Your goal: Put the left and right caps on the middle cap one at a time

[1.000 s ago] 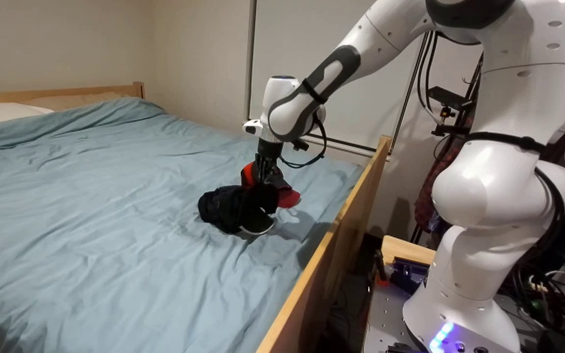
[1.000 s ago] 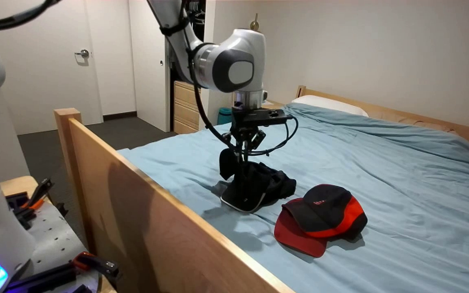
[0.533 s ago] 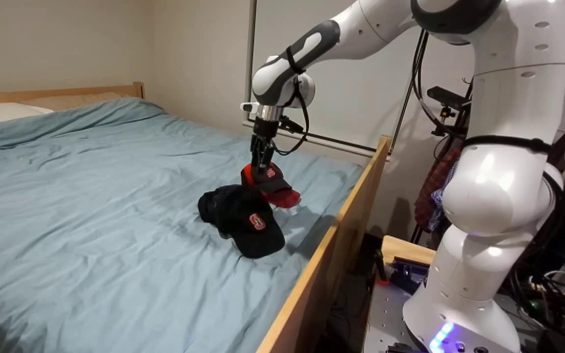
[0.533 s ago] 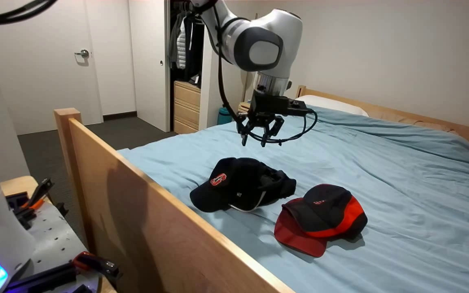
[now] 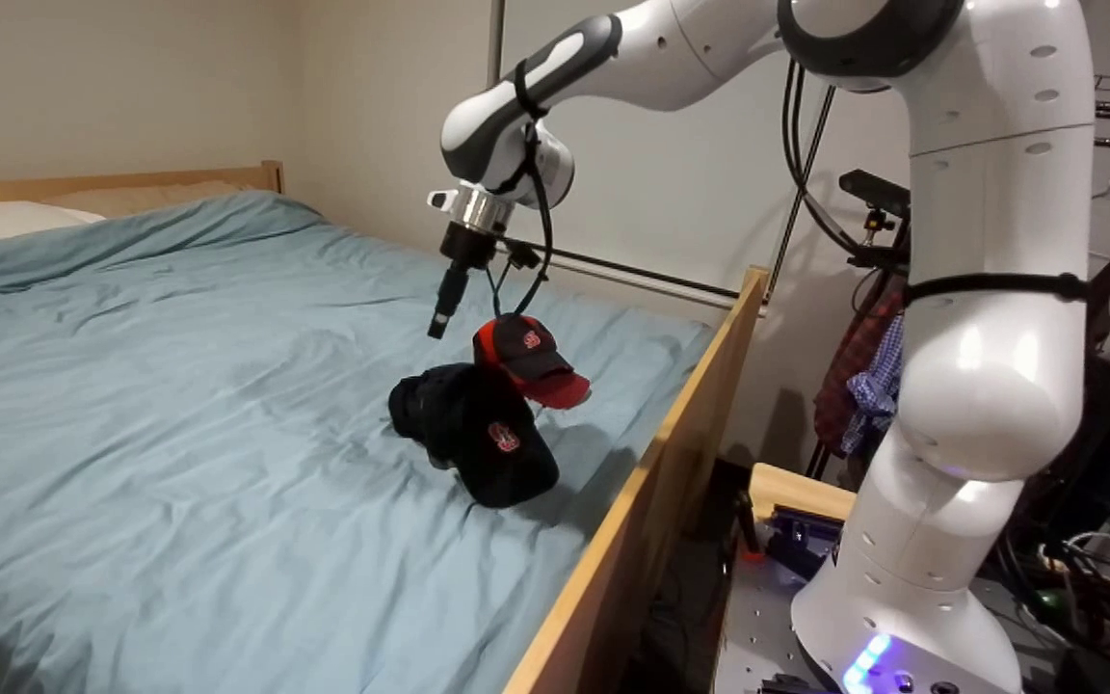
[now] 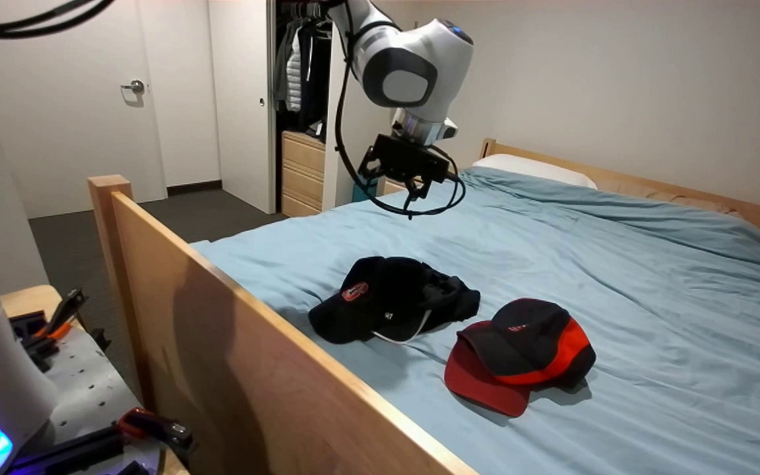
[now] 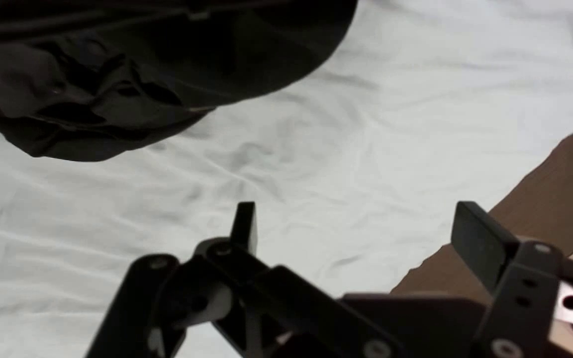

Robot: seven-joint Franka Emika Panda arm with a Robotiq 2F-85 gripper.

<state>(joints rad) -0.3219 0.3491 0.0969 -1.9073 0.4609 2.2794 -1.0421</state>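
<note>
1. In an exterior view: red-logoed black baseball cap (image 6: 377, 290) sits on the black baseball cap with whitish visor edging (image 6: 451, 300), red-and-black baseball cap (image 6: 541, 336) just beside, all on a super rumpled light-blue duvet (image 6: 670, 330).
2. In an exterior view: pale-wood footboard (image 5: 651, 492), beige wall (image 5: 131, 87).
3. Wrist view: black gripper (image 7: 361, 231) is spread wide, duvet showing in the gap.

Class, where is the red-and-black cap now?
In an exterior view, the red-and-black cap lies on the bed, right of the black caps, beyond the wooden footboard.
</note>
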